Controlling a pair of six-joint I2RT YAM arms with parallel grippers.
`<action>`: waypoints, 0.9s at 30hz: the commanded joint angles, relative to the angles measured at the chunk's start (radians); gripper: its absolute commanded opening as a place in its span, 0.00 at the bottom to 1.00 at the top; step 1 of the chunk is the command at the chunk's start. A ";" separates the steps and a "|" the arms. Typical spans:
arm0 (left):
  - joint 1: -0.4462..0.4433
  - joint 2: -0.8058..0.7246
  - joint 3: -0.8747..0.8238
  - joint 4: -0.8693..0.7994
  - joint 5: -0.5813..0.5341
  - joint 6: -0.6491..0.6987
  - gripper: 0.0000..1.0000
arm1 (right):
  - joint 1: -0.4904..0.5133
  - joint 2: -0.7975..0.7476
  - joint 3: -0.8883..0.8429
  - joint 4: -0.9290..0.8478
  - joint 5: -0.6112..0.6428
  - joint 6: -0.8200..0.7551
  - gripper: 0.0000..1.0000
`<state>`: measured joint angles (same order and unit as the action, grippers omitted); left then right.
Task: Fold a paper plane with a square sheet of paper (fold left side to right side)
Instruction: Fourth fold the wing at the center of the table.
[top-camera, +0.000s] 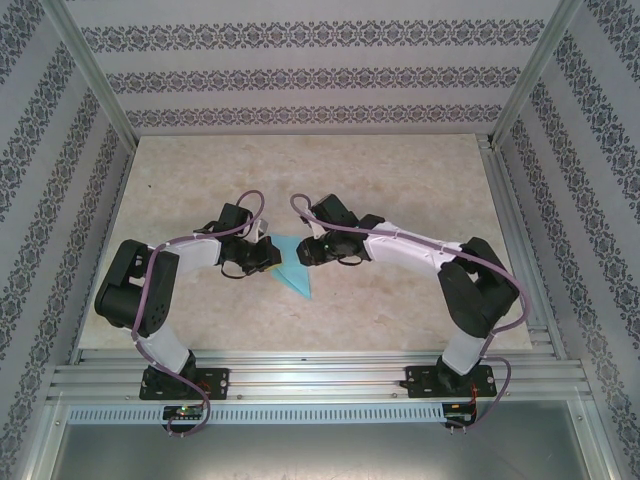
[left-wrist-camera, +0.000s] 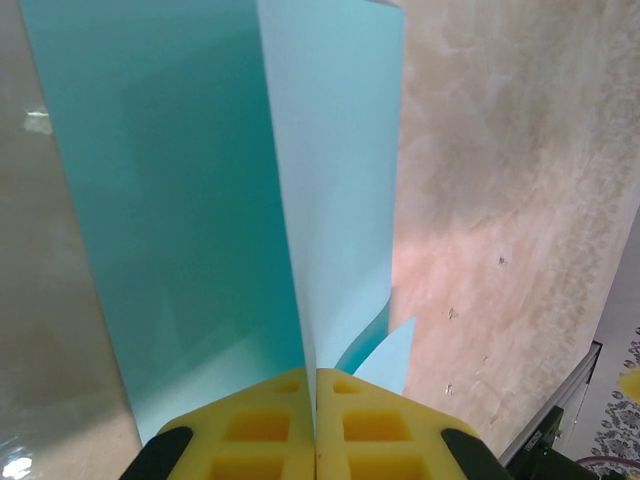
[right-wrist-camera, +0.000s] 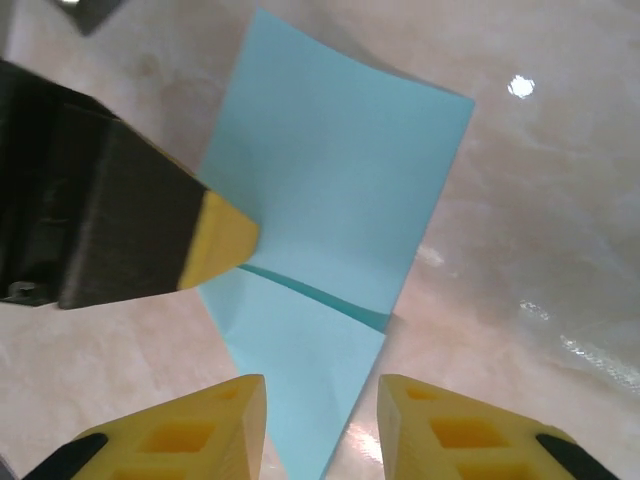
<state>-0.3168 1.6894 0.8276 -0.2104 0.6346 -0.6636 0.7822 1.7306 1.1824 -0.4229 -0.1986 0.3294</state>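
The turquoise sheet of paper (top-camera: 292, 272) lies mid-table between both arms, partly folded, with a pointed tip toward the near edge; it has no slim dart shape. One flap (left-wrist-camera: 340, 180) stands up off the lower layer (left-wrist-camera: 190, 220). My left gripper (top-camera: 265, 254) is shut on that flap's edge, its yellow pads (left-wrist-camera: 270, 430) pressed together on the paper (right-wrist-camera: 340, 170). Its fingertip (right-wrist-camera: 215, 240) pinches the sheet's left side in the right wrist view. My right gripper (top-camera: 312, 250) hovers open (right-wrist-camera: 322, 405) over the pointed part, holding nothing.
The marble-patterned table (top-camera: 400, 190) is bounded by patterned walls and an aluminium frame (top-camera: 500, 200). Rails (top-camera: 320, 375) carrying the arm bases run along the near edge. Both forearms crowd the middle of the table.
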 joint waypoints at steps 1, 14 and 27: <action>-0.013 -0.011 0.034 -0.009 -0.018 0.010 0.05 | 0.094 0.001 -0.034 0.004 0.111 -0.022 0.37; -0.014 0.003 0.041 0.030 0.015 -0.048 0.04 | 0.210 0.137 -0.017 0.050 0.285 -0.014 0.41; -0.013 0.019 0.057 0.036 0.052 -0.099 0.04 | 0.227 0.181 -0.019 0.055 0.347 -0.018 0.43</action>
<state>-0.3176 1.6947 0.8608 -0.2020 0.6682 -0.7406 0.9951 1.8904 1.1694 -0.3885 0.0971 0.3187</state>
